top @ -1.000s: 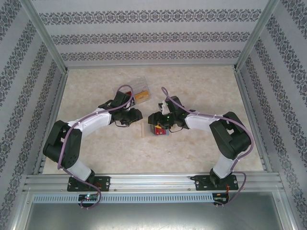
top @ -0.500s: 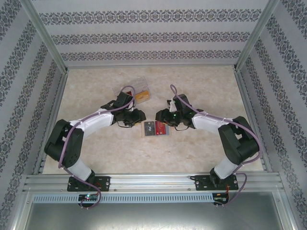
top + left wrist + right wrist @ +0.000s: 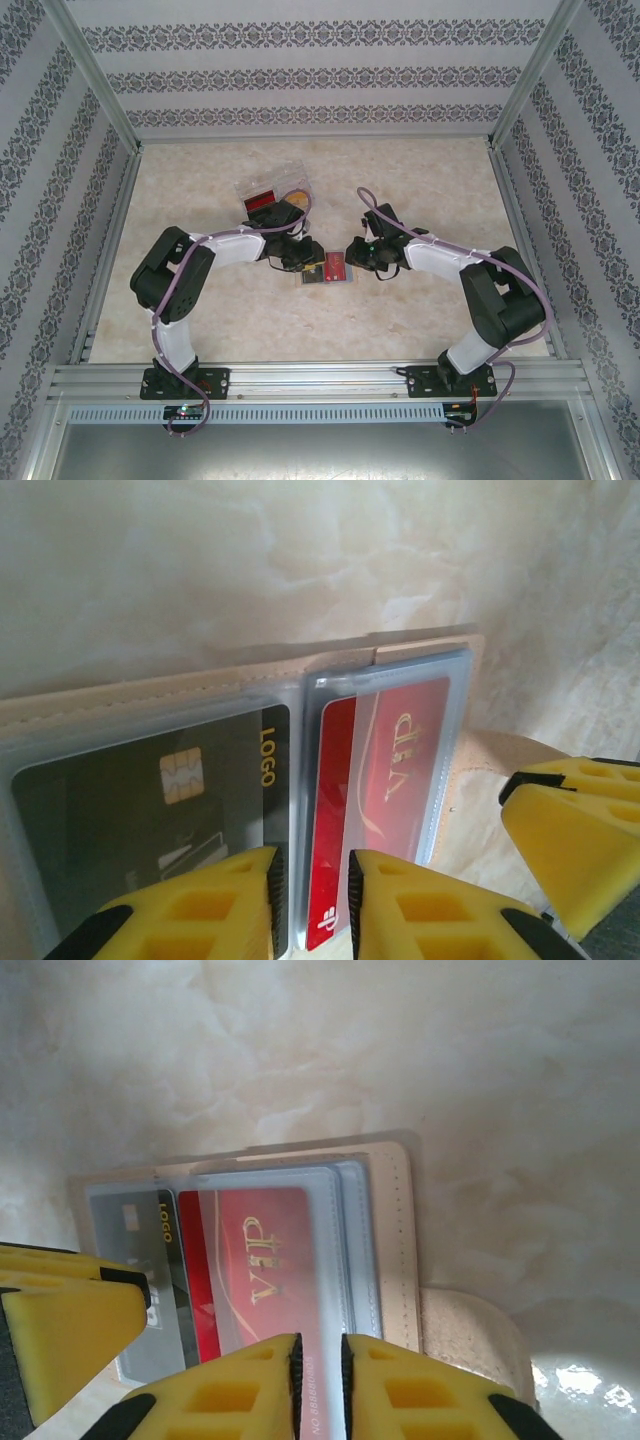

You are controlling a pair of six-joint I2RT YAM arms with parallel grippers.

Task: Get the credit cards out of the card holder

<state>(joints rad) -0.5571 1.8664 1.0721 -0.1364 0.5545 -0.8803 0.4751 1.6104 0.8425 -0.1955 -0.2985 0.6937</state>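
Both jaws narrowed, red card (image 3: 390, 770) edge between

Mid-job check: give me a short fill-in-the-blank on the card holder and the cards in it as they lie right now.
1. The red card carries the gold letters ___.
2. The dark card has the word ___ printed in yellow near its chip.
3. The card holder is not folded shut: it lies ___ on the table, with both cards showing through its sleeves.

Missing words: VIP; LOGO; open
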